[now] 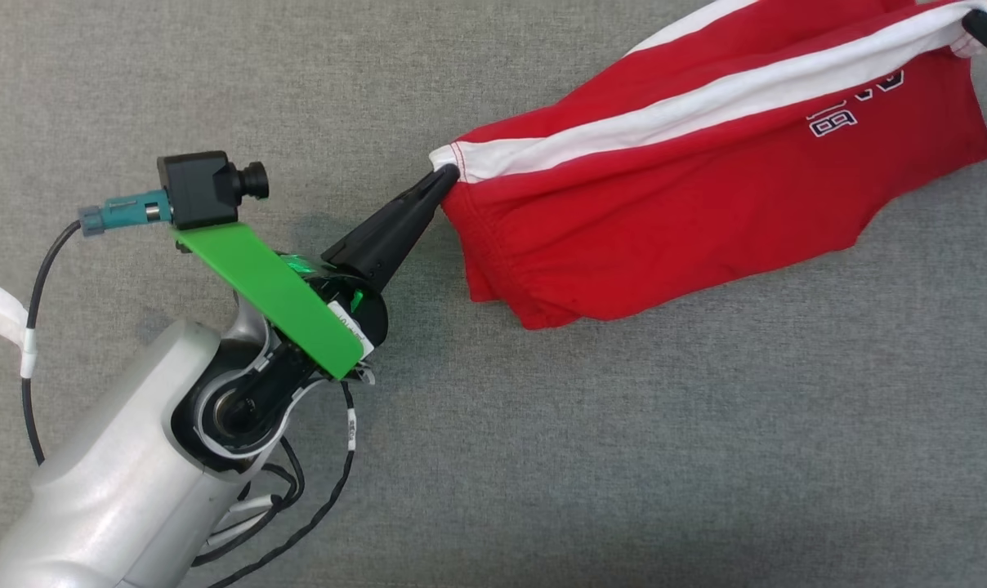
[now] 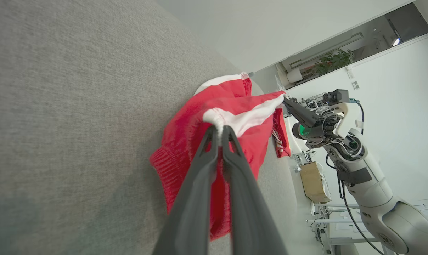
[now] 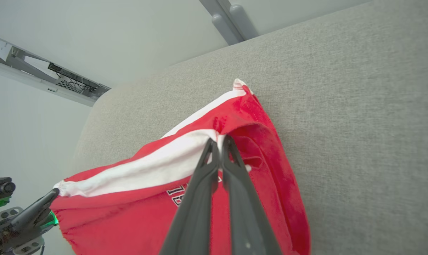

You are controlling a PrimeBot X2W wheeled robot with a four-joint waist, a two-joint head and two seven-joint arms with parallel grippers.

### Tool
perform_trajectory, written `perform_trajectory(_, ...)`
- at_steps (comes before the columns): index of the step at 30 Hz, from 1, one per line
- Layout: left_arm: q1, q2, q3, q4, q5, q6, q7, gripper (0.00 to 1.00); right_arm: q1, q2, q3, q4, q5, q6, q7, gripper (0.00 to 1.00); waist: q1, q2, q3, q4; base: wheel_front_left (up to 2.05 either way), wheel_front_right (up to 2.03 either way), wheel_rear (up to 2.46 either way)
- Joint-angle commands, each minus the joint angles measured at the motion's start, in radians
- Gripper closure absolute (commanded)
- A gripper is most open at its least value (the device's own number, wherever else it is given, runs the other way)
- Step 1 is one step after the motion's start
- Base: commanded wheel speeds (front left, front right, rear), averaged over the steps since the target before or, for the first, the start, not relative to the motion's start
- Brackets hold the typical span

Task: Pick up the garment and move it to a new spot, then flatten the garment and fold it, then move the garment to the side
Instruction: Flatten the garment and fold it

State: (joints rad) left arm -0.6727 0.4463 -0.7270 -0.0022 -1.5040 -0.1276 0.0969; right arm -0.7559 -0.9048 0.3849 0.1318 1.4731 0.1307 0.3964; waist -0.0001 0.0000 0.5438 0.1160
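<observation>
The left claw (image 1: 447, 174) and right claw (image 1: 980, 23) each pinch the striped edge of the red garment (image 1: 706, 188), stretched mid-move; next it likely needs lowering and spreading flat.

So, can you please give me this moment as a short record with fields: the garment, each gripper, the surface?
garment: red, with a white stripe and printed lettering; stretched between both grippers, not flat, not folded
left gripper: shut on the garment at one end of the white stripe
right gripper: shut on the garment at the other end of the white stripe
surface: grey cloth, under the garment
</observation>
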Motion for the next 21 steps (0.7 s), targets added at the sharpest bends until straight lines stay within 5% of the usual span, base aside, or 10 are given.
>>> perform_trajectory(1,-0.018,0.0,0.0,0.014,-0.008,-0.005,0.005,1.0,-0.031,0.018,0.009,0.019,-0.011,0.0,0.011,1.0,0.0001,0.0,0.035,0.021,0.0,0.0,0.0)
perform_trajectory(5,-0.034,-0.008,-0.013,0.05,0.008,-0.005,0.003,1.0,-0.093,0.063,0.033,0.067,-0.036,0.0,0.032,1.0,0.0001,0.0,0.051,0.027,0.0,0.0,0.0)
perform_trajectory(6,-0.038,-0.01,-0.013,0.062,0.013,-0.005,-0.003,1.0,-0.107,0.075,0.037,0.079,-0.044,0.0,0.032,0.6,0.0001,0.0,0.053,0.029,0.0,0.0,0.0)
perform_trajectory(7,-0.041,-0.013,-0.012,0.069,0.017,-0.005,-0.01,0.85,-0.117,0.082,0.039,0.088,-0.052,0.0,0.027,0.0,0.0001,0.0,0.055,0.03,0.0,0.0,0.0)
perform_trajectory(8,-0.043,-0.017,-0.011,0.079,0.019,-0.005,-0.017,0.67,-0.126,0.09,0.04,0.096,-0.06,0.0,0.02,0.0,0.0001,0.0,0.055,0.031,0.0,0.0,0.0)
perform_trajectory(9,-0.046,-0.019,-0.011,0.087,0.026,-0.005,-0.025,0.14,-0.132,0.097,0.038,0.102,-0.064,0.0,0.01,0.0,0.0001,0.0,0.055,0.031,0.0,0.0,0.0)
perform_trajectory(10,-0.048,-0.02,-0.013,0.095,0.035,-0.005,-0.033,0.0,-0.132,0.104,0.036,0.111,-0.066,0.0,0.003,0.0,0.0001,0.0,0.054,0.031,0.0,0.0,0.0)
perform_trajectory(17,-0.008,0.003,-0.032,0.147,0.167,-0.001,-0.158,0.0,-0.043,0.085,0.017,0.063,-0.071,0.0,-0.072,0.0,0.0001,0.0,0.011,0.009,0.0,0.0,0.0)
perform_trajectory(21,0.039,0.008,-0.025,0.156,0.309,0.071,-0.307,0.0,0.082,0.053,0.012,-0.025,-0.091,0.0,-0.167,0.0,0.0001,0.0,-0.026,-0.012,0.0,0.0,0.0)
